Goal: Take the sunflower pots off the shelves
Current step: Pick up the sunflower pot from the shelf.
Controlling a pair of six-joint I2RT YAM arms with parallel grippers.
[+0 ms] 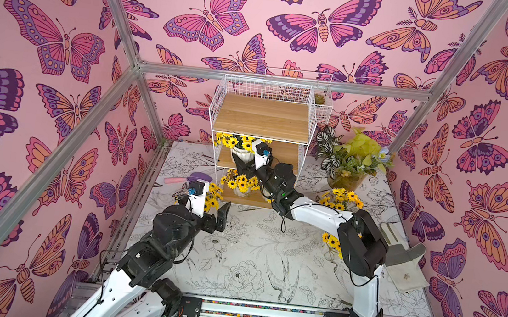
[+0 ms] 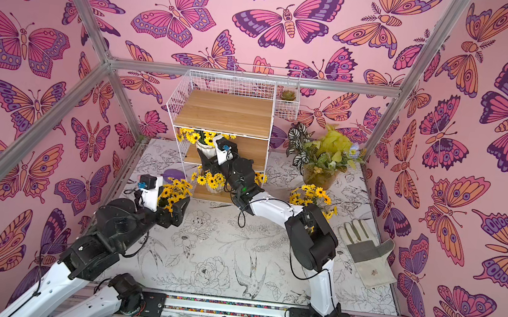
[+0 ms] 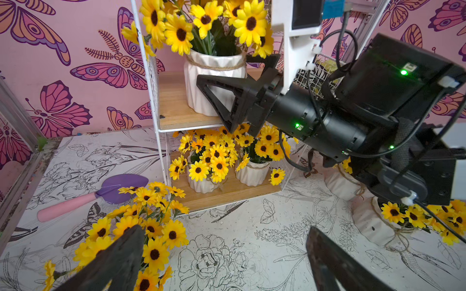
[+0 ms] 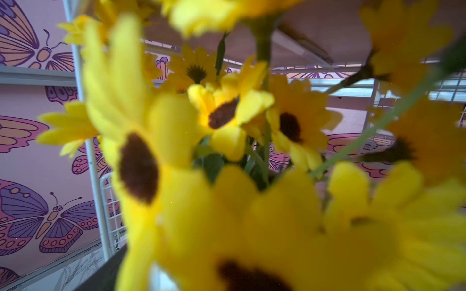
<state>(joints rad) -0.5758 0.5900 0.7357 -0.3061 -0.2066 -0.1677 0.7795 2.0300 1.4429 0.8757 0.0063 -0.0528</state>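
R pincer (image 3: 225,75) in at middle tier of shelves (image 1: 263,114), jaws either side of mid-tier pot (image 3: 209,68). Side approach prob. because blooms (image 3: 249,22) fill gap under top board. Can't tell if it's clamped. Pot base on board, upright, long axis vertical, flowers up. Bottom-tier pots (image 3: 201,185), two, also upright. L pincer (image 3: 224,230) wide open, empty, high over worktop (image 3: 252,264) left-front of shelves, beside worktop pot (image 3: 151,226). You'll prob. want level pull-out, no tilt.
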